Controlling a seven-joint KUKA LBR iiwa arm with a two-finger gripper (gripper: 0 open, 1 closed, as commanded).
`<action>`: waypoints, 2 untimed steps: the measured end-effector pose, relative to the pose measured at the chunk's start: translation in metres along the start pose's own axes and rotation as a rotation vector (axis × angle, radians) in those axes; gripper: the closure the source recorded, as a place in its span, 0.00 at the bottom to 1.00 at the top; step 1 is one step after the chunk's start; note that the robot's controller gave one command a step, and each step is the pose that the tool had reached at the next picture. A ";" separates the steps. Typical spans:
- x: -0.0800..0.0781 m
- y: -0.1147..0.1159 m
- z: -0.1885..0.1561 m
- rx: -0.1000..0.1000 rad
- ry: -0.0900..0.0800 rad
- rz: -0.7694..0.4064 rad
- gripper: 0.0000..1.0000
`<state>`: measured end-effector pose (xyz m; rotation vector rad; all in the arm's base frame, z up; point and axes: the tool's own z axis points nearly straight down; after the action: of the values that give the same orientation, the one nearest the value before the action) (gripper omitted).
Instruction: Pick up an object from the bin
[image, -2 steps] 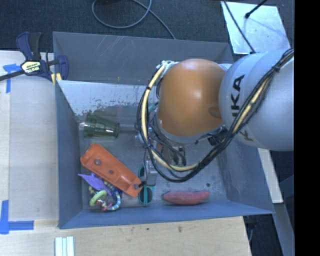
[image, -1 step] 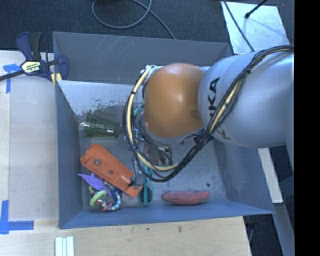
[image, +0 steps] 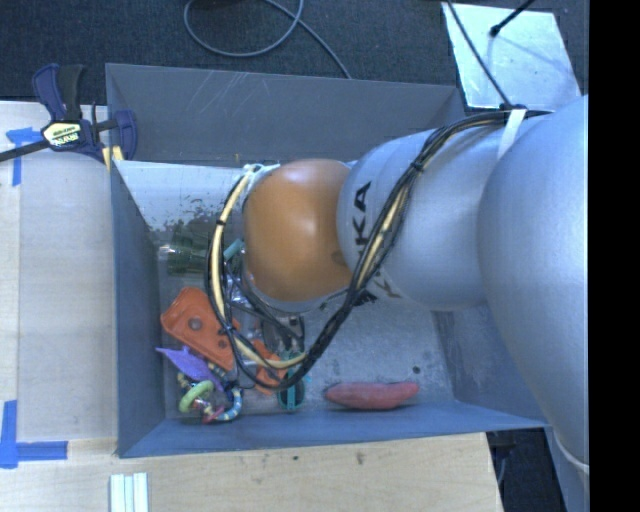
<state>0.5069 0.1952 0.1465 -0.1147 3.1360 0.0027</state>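
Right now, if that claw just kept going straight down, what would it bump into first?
Most likely the small heap with the purple thing and green ring, on the bin's left floor. Depth is hard to judge.

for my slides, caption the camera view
Arm low in the grey bin at a small heap of mixed things; red oblong lies apart.

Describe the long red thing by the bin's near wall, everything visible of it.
The red thing is long, slim and rounded, narrowing at both ends and slightly bent. It is a dull red with a smooth look, perhaps plastic or rubber; its kind cannot be told. It lies flat on the floor of the bin, lengthwise along the near wall, right of the heap. Nothing seems to touch it: a teal thing lies apart to its left, and the arm is above it.
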 end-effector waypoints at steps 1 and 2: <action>-0.004 -0.020 0.072 0.000 -0.007 -0.104 1.00; -0.004 -0.020 0.072 0.000 -0.007 -0.103 1.00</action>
<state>0.5130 0.1757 0.0740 -0.2760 3.1186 0.0031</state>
